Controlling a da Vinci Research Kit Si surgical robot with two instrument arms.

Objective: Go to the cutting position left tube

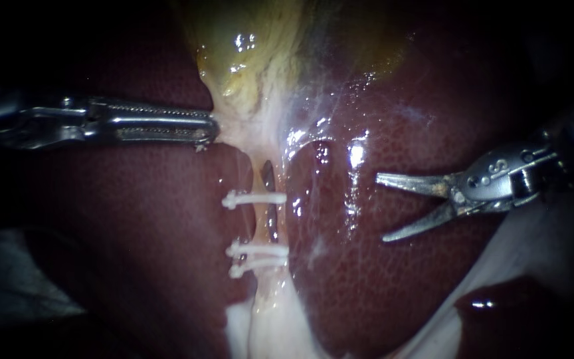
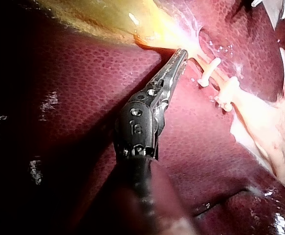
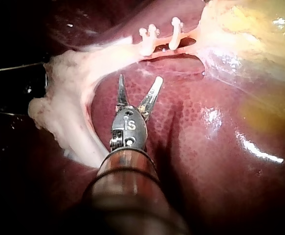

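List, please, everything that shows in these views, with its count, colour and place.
Liver: one, dark red, beneath everything else.
Gallbladder: one, yellow-green, beyond the clips.
Tube: one, pale, running from the gallbladder across the liver.
Clips: three, white, across the tube; one alone, two close together.
Left instrument: one, metal, jaws shut on pale tissue by the gallbladder.
Right instrument: one, metal, jaws open over the liver, apart from the tube.
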